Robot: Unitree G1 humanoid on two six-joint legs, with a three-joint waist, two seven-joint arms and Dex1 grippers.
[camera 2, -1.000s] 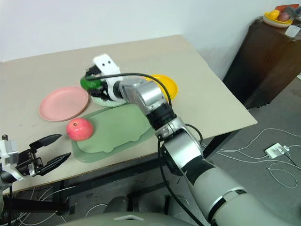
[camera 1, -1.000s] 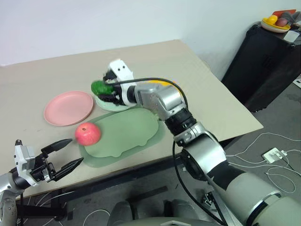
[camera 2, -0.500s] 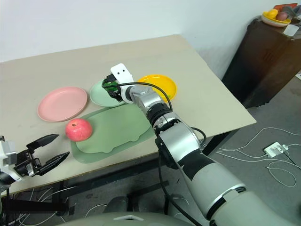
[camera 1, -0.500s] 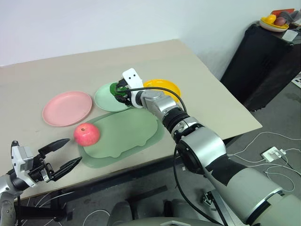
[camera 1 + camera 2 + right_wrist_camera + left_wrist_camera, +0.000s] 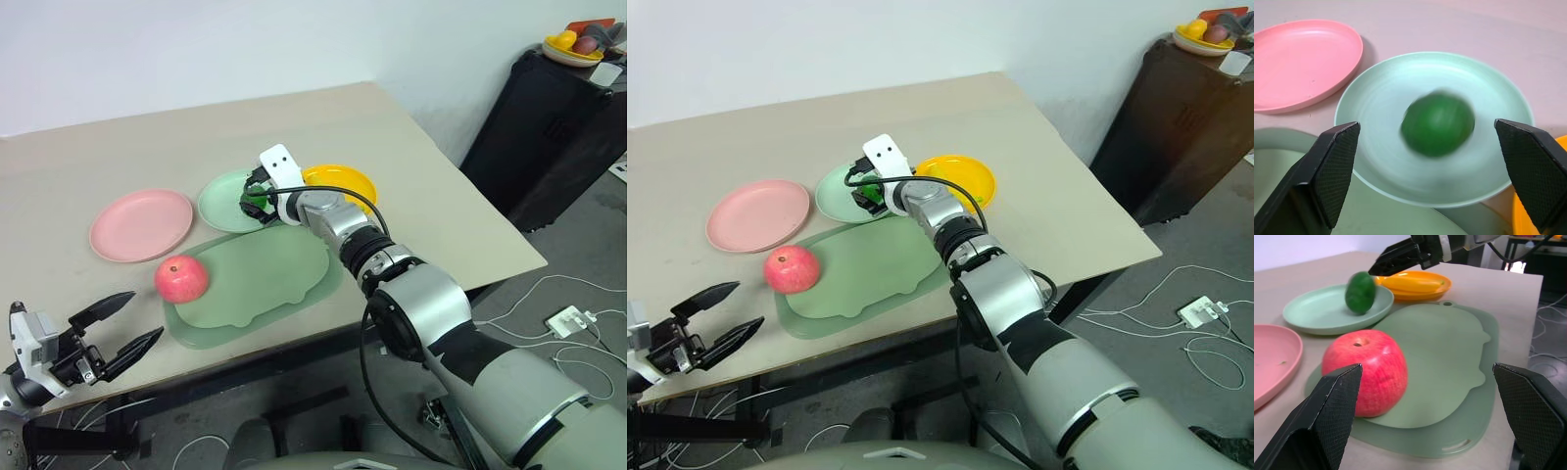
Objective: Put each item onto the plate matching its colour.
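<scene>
A beige surface point(image 5: 392, 127) with a plain matte top stands against a pale, bare wall point(image 5: 196, 49) that runs along its far edge. Its right edge and near right corner overhang a grey floor point(image 5: 578, 255). Past the right edge, against the same wall, stands a dark cabinet point(image 5: 554, 137), and on its top sits a yellow dish point(image 5: 573, 49) with small objects too small to tell apart. White cables point(image 5: 529, 328) trail across the floor near the surface's near right corner, leading to a small white box point(image 5: 568, 320). More thin cables lie on the floor under the near edge. The light is even and soft.
</scene>
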